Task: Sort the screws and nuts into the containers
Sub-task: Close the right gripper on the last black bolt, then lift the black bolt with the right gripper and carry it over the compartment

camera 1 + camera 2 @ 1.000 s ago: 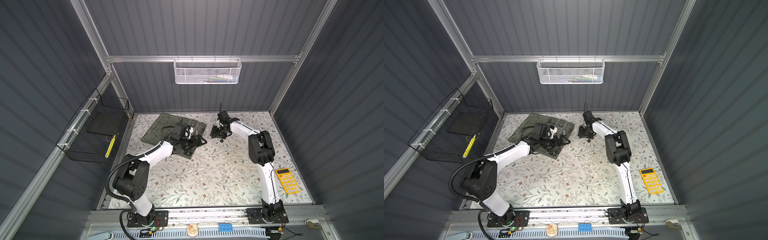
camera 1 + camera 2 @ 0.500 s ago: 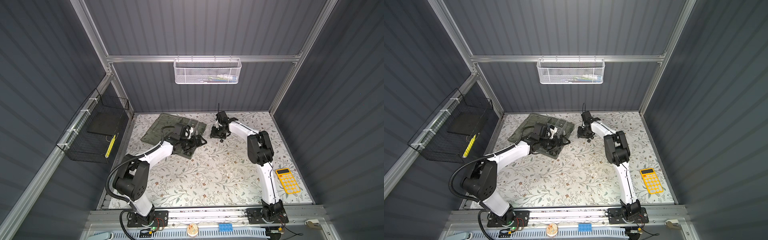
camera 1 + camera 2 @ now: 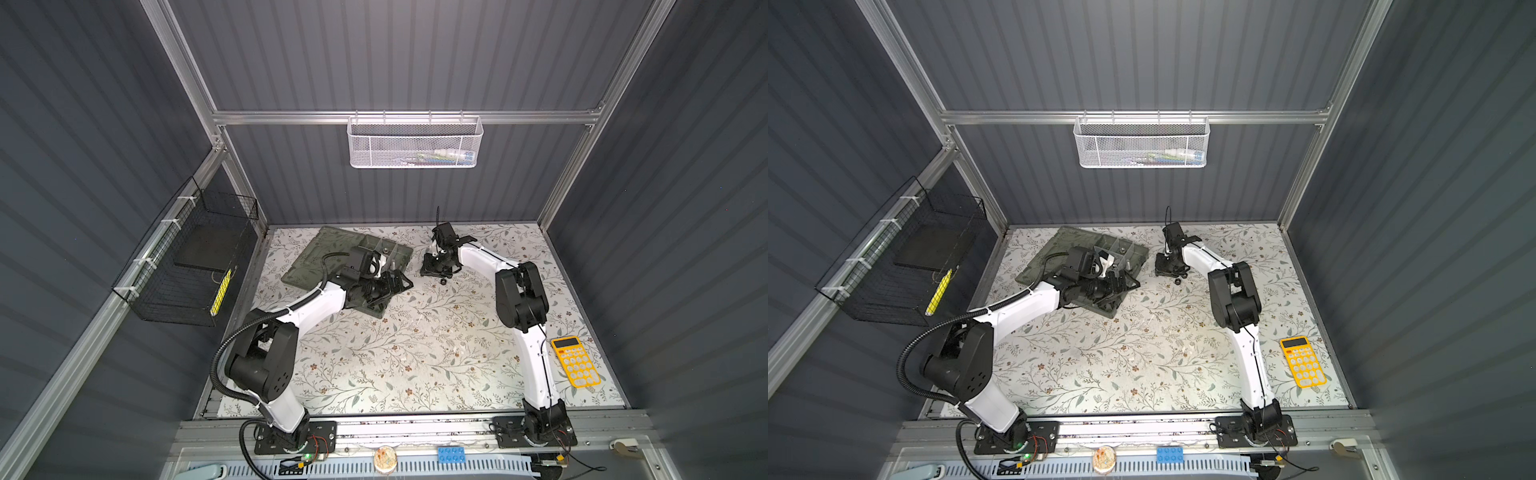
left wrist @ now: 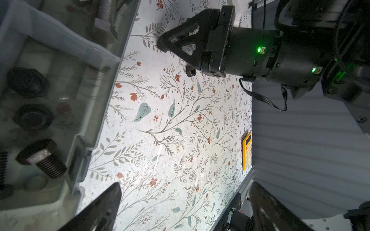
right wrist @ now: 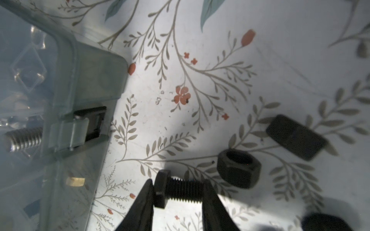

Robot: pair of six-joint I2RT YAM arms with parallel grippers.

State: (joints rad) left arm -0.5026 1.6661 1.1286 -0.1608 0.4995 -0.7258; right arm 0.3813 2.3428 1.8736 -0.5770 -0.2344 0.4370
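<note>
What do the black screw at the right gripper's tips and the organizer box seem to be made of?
The black screw: likely steel with a matte black finish; crisp threads, dull sheen. The organizer box: looks like translucent grey-green plastic; a silver screw shows through its wall, and its corners are moulded round.

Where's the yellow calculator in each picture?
Top view: the yellow calculator lies on the floral mat, right of the right arm.
Top view: same spot, right of that arm.
Left wrist: small, at the mat's edge against the grey wall.
Right wrist: not in it.
Shared landmark: the organizer box, seen in all four views.
</note>
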